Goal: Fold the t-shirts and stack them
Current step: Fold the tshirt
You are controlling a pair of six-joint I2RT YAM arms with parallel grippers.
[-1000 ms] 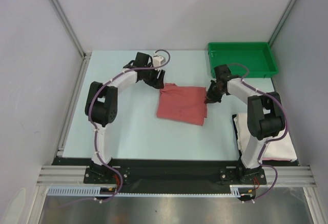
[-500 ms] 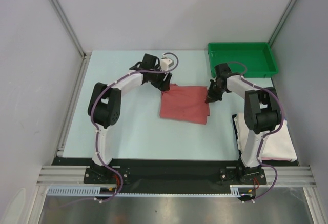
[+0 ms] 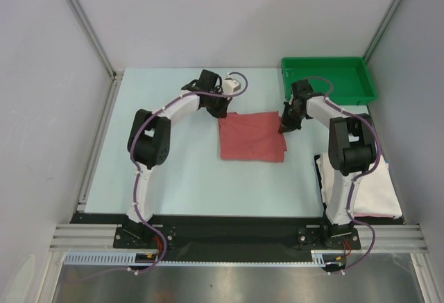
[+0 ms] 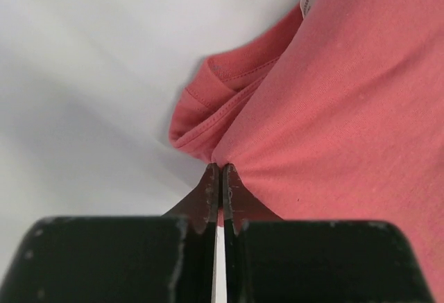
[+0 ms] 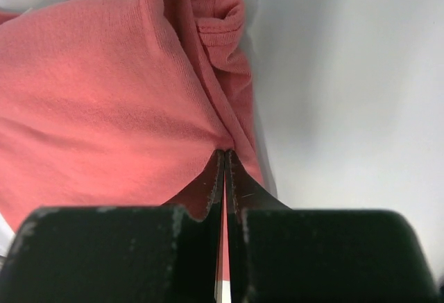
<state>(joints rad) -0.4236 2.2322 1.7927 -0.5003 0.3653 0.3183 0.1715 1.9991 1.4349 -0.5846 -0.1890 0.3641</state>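
Salmon-red t-shirt [image 3: 252,136] is pinched at the far left corner by left fingers [image 4: 208,193] and at the right edge by right fingers [image 5: 212,178]; a level joint lift is likely needed to fold it.

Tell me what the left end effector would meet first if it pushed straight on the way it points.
The salmon-red t-shirt: the left end effector is shut on its edge, and cloth fills the line ahead.

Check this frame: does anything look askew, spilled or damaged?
Nothing stands out. The left gripper pinches the far left corner and the right gripper the right edge of the folded salmon-red t-shirt; the white t-shirt lies folded by the right arm's base.
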